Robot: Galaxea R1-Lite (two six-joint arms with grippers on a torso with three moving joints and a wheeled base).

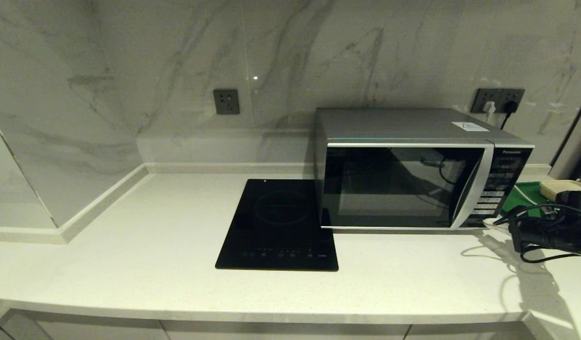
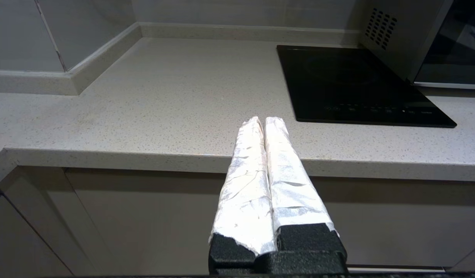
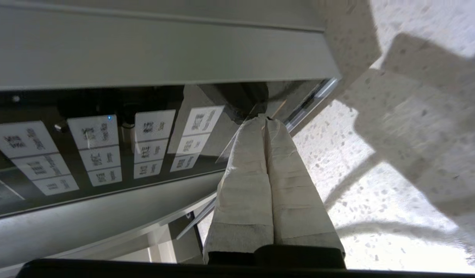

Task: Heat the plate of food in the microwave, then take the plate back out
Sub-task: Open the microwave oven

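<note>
Marble-walled worktop (image 1: 130, 264): right hand (image 3: 266, 119), fingers pressed together, empty, tips at the microwave (image 1: 413, 179) button panel's lower corner.

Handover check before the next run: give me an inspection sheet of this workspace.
Surface: pale speckled countertop, with a black induction hob set in it.
Job's things: microwave door closed; no plate of food seen in any view.
Clutter: green tray and a cream object to the right of the microwave.
Grippers: right gripper shut, tips at the microwave's button panel; left gripper shut, held at the counter's front edge.
Cables: black cable looping off the right arm; plugs in the wall socket.
Surroundings: marble-look wall, second socket, cabinets below.
</note>
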